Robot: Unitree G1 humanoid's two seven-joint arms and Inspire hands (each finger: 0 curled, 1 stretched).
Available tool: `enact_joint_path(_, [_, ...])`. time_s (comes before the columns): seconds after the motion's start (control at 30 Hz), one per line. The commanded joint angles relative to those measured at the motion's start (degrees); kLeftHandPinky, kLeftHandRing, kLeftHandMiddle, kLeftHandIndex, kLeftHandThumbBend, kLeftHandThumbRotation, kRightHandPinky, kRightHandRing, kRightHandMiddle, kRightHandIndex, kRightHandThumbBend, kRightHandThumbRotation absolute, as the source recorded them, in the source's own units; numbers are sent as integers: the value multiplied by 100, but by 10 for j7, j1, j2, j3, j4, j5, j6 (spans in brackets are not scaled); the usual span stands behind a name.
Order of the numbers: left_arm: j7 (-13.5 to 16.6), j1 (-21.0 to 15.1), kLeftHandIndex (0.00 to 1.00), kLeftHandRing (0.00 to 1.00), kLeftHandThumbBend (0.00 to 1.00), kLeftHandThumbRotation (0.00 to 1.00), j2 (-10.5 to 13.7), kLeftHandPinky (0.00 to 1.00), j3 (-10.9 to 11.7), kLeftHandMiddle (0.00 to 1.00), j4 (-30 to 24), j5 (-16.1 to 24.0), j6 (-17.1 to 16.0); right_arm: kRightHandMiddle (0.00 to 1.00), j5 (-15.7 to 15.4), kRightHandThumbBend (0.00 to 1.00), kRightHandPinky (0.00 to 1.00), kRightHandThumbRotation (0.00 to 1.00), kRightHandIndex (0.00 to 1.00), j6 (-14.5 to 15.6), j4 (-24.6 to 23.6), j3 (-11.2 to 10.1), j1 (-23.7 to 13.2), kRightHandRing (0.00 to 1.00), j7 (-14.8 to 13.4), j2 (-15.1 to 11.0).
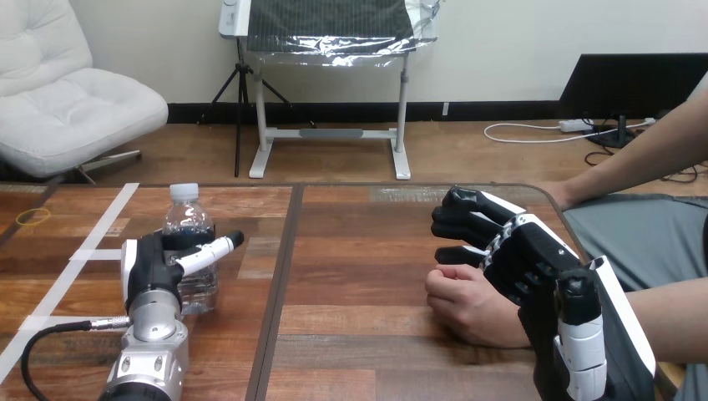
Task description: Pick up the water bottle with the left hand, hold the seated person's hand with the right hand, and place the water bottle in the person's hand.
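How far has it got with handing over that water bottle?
Nothing looks finished yet. In hand: the left hand is wrapped round the water bottle, which stands on the table; the right hand is over the person's hand, grip unclear. Left: lifting the bottle and placing it in that hand.

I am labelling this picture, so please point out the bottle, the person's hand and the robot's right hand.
bottle (pixel 186 219): head view, on its clear upper part.
person's hand (pixel 467 302): head view, on the middle of the fist.
right hand (pixel 530 255): head view, on its back.
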Motion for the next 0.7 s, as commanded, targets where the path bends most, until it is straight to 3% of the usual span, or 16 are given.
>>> enact_joint_path(0.0, [2,-16,49,34,59,0,2,30,-7,40,-36,9,-33,78,4,83,71,100,79,-4,-24,-9,-29,79,1,-2])
enact_joint_path(0.4, [-10,36,47,34,60,0,-9,30,-5,40,-118,-4,-94,79,8,76,70,100,80,-8,5,-25,-47,78,11,-10])
enact_joint_path(0.67, [-16,82,46,34,60,0,-14,29,-13,39,-194,5,-147,79,-9,73,73,97,80,-12,39,-48,-72,77,6,-11])
